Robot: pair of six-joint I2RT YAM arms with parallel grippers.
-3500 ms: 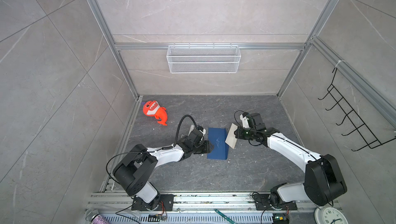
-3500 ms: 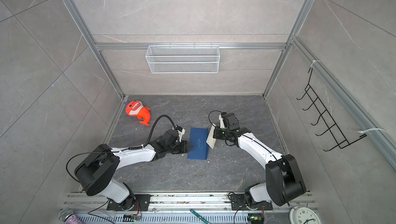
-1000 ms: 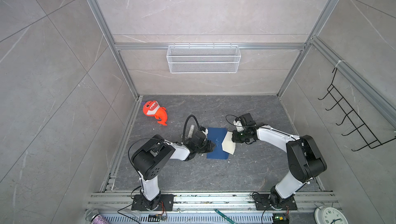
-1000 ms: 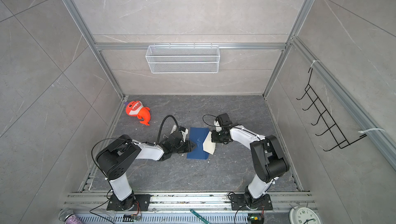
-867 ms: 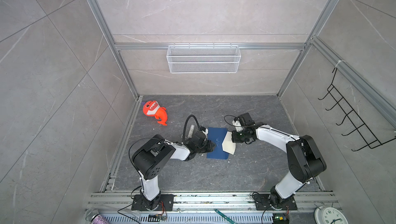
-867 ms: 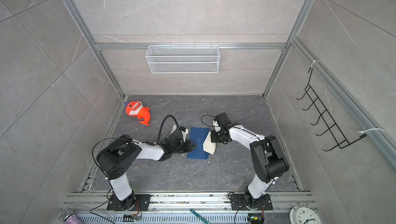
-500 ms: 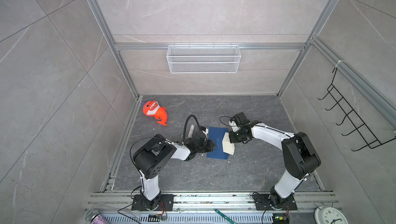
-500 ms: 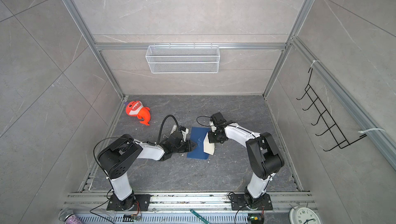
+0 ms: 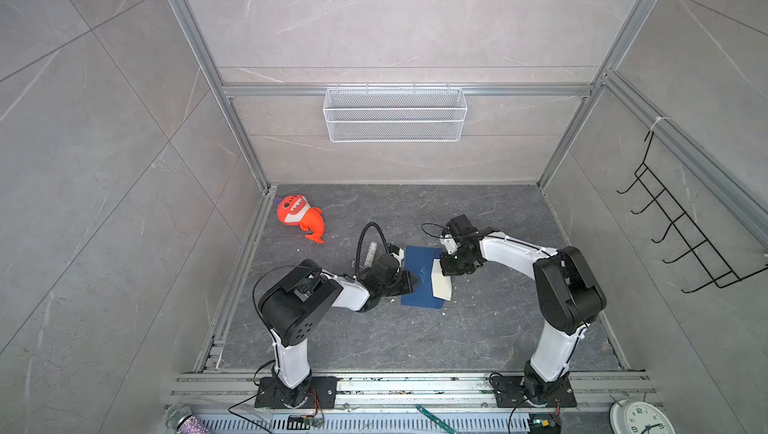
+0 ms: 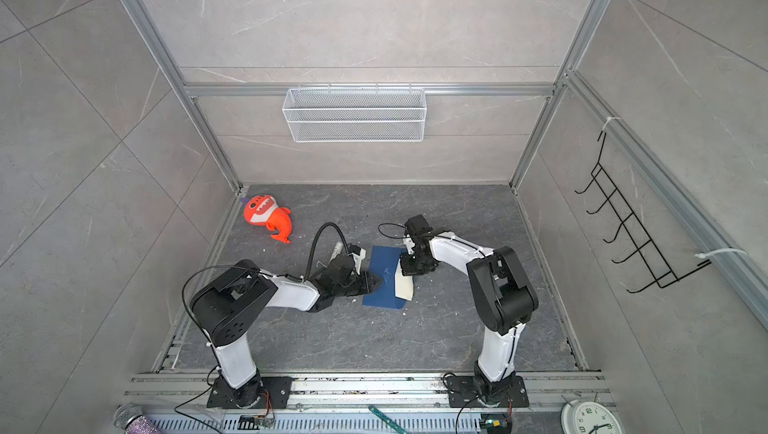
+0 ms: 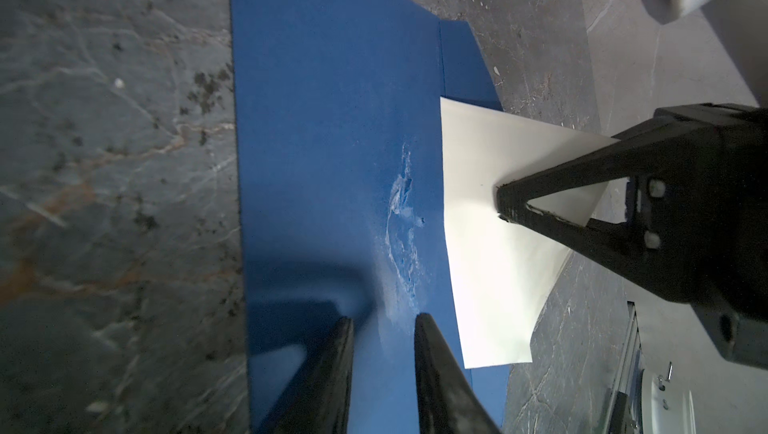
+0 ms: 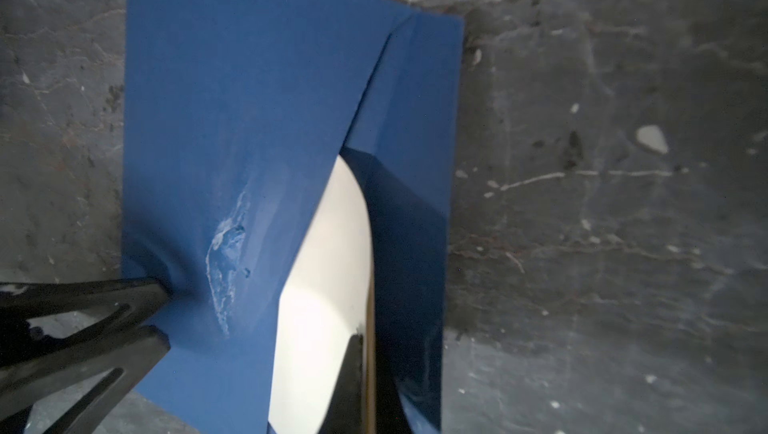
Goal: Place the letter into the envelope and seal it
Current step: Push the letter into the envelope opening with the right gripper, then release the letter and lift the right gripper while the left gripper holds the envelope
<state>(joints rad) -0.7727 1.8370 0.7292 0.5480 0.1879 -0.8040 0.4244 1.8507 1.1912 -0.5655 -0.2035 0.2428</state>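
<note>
Top view: right gripper [image 9: 444, 265], clamped on the cream letter [image 9: 442, 285], holds it partly tucked into the blue envelope [image 9: 420, 295] at 3 o'clock. The left gripper [image 9: 413, 280], jaws slightly parted, rests at the envelope's 9 o'clock edge.

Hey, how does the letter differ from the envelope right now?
Colour: the letter is plain cream; the envelope is deep blue with a pale scuffed mark.
Pose: the envelope lies flat on the tabletop; the letter curves up from its opening, one edge tucked inside.
Hold: the right claw pinches the letter, not the envelope.
Both are thin paper.
</note>
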